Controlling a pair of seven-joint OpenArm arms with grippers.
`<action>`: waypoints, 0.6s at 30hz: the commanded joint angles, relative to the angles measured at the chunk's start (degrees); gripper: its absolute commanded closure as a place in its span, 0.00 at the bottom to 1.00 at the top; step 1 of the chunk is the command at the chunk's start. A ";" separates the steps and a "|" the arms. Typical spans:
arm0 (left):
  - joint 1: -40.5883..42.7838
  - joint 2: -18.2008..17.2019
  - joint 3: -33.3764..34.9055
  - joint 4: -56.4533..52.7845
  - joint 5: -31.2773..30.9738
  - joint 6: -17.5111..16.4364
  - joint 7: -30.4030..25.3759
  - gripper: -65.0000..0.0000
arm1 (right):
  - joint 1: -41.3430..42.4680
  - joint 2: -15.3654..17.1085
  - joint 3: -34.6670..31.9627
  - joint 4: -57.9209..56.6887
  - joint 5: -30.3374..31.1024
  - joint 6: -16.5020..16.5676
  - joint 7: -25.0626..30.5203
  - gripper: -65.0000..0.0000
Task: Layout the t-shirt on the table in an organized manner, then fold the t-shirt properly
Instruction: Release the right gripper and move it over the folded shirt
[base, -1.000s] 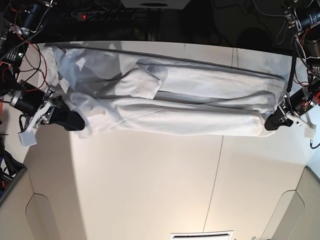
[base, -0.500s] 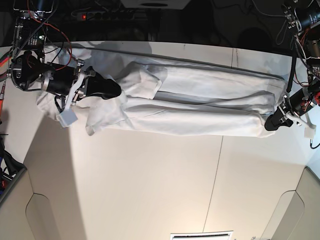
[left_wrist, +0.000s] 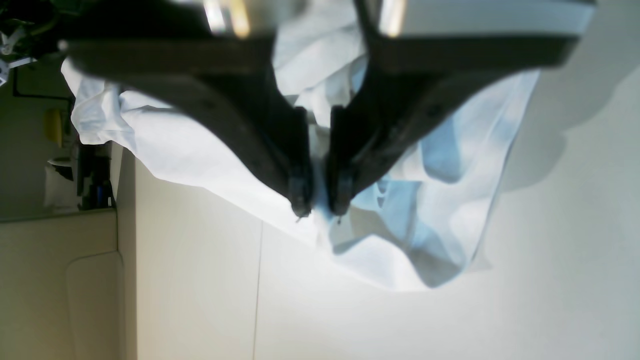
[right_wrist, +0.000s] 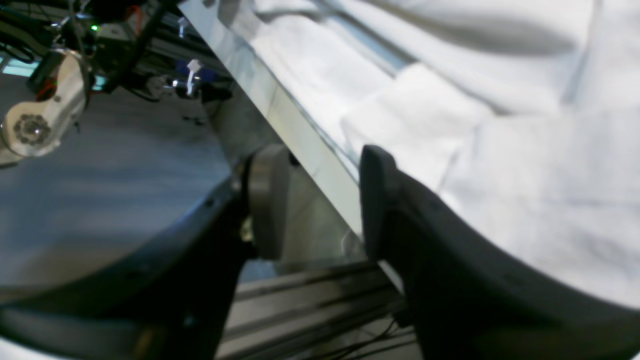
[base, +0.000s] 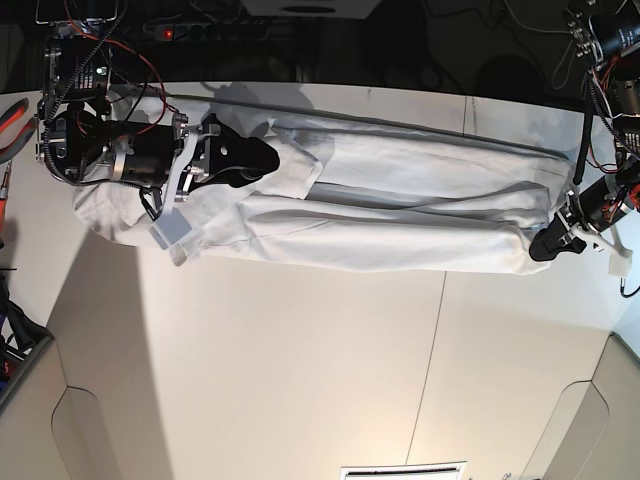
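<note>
The white t-shirt (base: 400, 215) lies as a long, wrinkled band across the far part of the white table (base: 300, 380). My left gripper (base: 541, 247) is at the shirt's right end. In the left wrist view its fingertips (left_wrist: 300, 192) are pinched on a fold of the t-shirt (left_wrist: 440, 210). My right gripper (base: 266, 158) hovers over the shirt's left part, by a folded sleeve (base: 290, 165). In the right wrist view the right gripper (right_wrist: 320, 205) is open with nothing between its fingers. There the t-shirt (right_wrist: 500, 150) lies to its right, along the table's far edge (right_wrist: 300, 135).
Cables and electronics crowd the back left corner (base: 70, 70), and a power strip (base: 200, 30) lies behind the table. More wiring hangs at the right edge (base: 605, 90). A thin seam (base: 430, 350) crosses the table, and cut-out corners (base: 95, 440) sit at the front.
My right arm swung from the shirt's near-left corner up and rightward over the sleeve, dragging that end along, and its jaws have opened. The left arm has not moved.
</note>
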 joint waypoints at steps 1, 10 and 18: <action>-0.92 -1.27 -0.31 0.92 -1.36 -0.93 -0.83 0.85 | 0.92 0.35 0.63 2.69 1.51 1.16 0.83 0.63; -0.92 -1.27 -0.31 0.92 -1.36 -0.93 -0.83 0.85 | 0.92 0.04 10.80 12.61 -16.96 -0.07 16.48 0.71; -0.92 -1.25 -0.31 0.92 -1.42 -0.93 -1.49 0.85 | 0.90 0.04 14.56 10.84 -34.73 -9.97 24.52 1.00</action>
